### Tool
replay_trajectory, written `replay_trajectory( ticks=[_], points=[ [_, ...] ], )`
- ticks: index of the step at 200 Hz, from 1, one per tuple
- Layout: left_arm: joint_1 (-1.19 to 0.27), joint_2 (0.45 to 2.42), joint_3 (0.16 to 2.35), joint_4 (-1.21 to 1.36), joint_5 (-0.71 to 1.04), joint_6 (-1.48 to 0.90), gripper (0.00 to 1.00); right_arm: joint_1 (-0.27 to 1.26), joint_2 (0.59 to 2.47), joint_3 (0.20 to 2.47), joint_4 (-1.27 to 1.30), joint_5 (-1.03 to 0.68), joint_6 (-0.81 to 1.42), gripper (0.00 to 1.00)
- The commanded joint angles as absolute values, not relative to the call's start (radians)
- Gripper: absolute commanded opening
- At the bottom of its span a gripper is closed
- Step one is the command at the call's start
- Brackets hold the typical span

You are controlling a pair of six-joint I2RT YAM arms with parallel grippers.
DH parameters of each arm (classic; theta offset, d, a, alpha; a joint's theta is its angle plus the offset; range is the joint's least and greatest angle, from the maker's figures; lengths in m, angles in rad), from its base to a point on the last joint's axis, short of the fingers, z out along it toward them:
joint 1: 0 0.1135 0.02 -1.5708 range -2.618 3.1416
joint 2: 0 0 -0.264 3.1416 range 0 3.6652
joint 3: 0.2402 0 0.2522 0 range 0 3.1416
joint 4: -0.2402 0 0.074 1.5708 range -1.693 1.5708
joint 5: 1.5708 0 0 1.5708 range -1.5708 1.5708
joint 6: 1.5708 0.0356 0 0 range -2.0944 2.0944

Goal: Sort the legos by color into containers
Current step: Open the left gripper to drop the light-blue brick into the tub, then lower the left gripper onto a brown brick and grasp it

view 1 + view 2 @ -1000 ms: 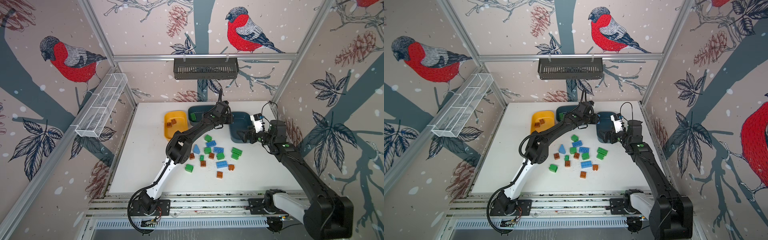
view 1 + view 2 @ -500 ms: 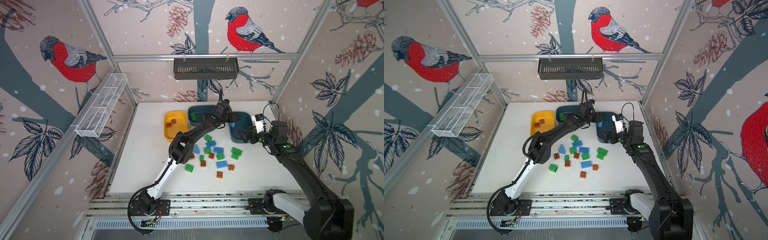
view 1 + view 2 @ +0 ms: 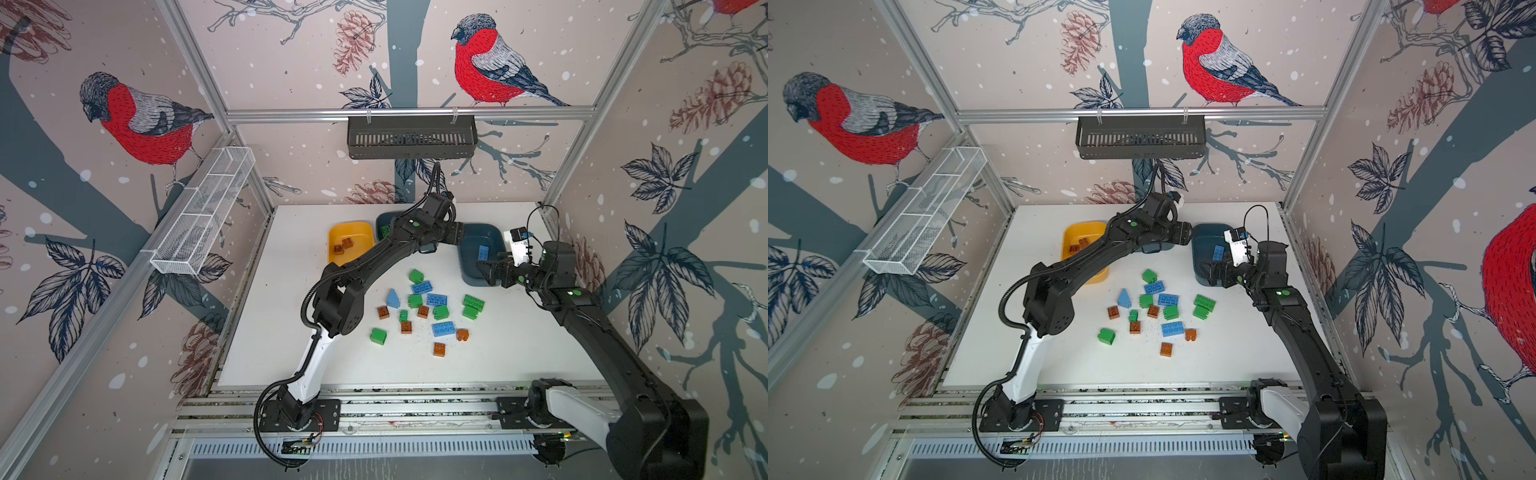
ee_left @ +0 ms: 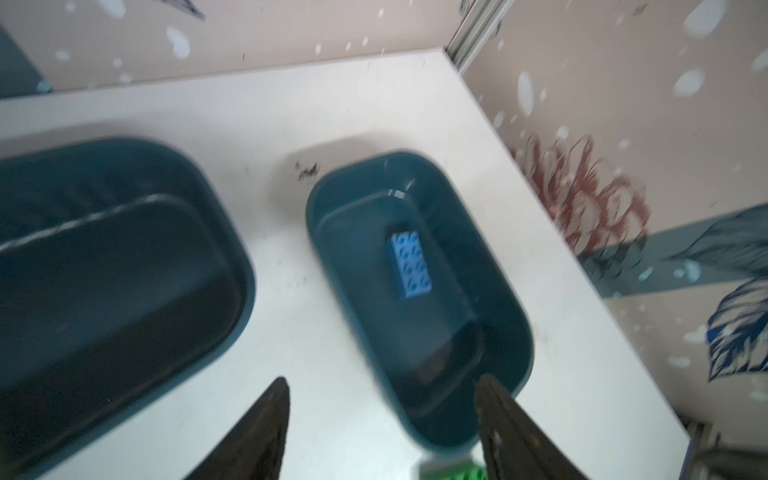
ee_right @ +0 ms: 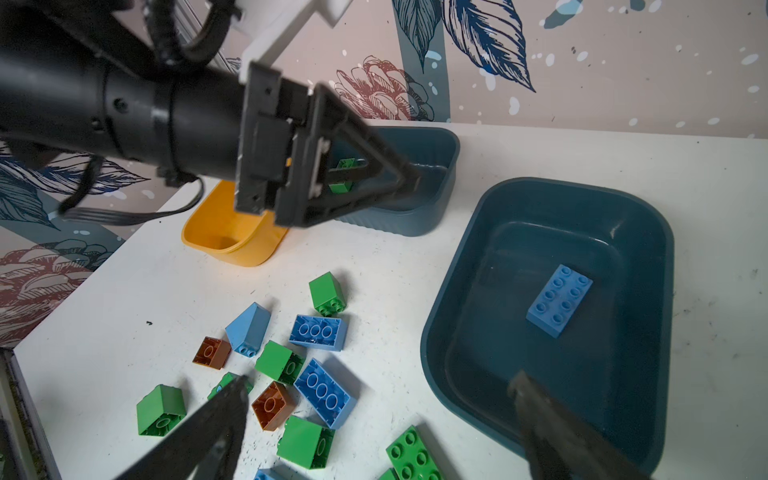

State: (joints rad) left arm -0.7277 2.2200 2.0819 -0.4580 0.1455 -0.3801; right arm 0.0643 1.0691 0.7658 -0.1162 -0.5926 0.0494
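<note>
Compared with one second ago, the left arm has moved in the top views, its elbow going left and its gripper rising, while the right arm holds nearly the same place. The spread of loose bricks is unaltered. The left wrist view is blurred.

The white table (image 3: 291,332) carries about sixteen loose legos (image 3: 444,328) at the middle of both top views. They are green, blue and brown-orange and lie mixed, several touching.

The right gripper (image 5: 378,384) sits right of centre in both top views, at the near edge of the right teal tub (image 5: 519,257). Its jaws stand wide and hold nothing.

That tub holds one blue brick (image 5: 559,300), lying flat with its studs up and clear of the walls.

The left gripper (image 4: 384,380) reaches across above the gap between the two teal tubs, by the far left corner of the right one. Its jaws are parted and hold nothing.

The yellow tub (image 3: 357,232), left of centre, holds two brown-orange bricks (image 3: 348,243) close together.

The middle teal tub (image 5: 415,208) is largely hidden under the left arm in both top views. One green brick (image 3: 384,231) shows in it, and whether it holds more I cannot tell.

On the far wall hangs a dark slotted basket (image 3: 411,137), and on the left wall a white mesh tray (image 3: 203,208). No brick shows in either.
</note>
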Motion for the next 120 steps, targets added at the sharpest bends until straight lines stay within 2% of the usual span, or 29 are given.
replay_trajectory(
  ticks=[1, 72, 120],
  points=[
    [-0.725, 2.079, 1.901, -0.582, 0.082, -0.338, 0.70, 0.068, 1.064, 0.767, -0.104, -0.621, 0.059, 0.99],
    [-0.725, 1.612, 1.273, -0.645, 0.019, -0.584, 0.69, 0.096, 1.056, 0.746, -0.112, -0.640, 0.064, 1.00],
    [-0.726, 1.472, 1.028, -0.633, 0.011, -0.714, 0.67, 0.144, 1.065, 0.735, -0.110, -0.634, 0.065, 0.99]
  ],
)
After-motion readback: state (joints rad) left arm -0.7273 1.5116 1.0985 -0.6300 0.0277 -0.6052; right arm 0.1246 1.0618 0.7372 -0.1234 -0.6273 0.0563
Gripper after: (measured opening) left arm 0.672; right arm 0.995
